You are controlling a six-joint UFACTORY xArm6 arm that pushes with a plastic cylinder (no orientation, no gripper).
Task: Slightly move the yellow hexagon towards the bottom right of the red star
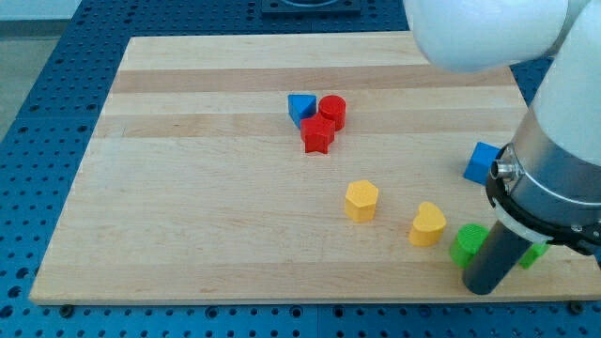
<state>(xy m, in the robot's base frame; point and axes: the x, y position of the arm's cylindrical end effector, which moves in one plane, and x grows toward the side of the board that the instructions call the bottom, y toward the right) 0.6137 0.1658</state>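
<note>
The yellow hexagon (362,200) lies on the wooden board (207,188), below and to the right of the red star (318,135). My tip (481,286) is at the view's bottom right, near the board's bottom edge, touching or just in front of a green block (467,244). It is well to the right of and below the yellow hexagon. A yellow heart-like block (427,224) lies between the hexagon and my tip.
A red cylinder (332,110) and a blue triangular block (300,108) touch the red star at its top. A blue cube (482,162) sits at the right. Another green block (533,253) is partly hidden behind the arm (554,188).
</note>
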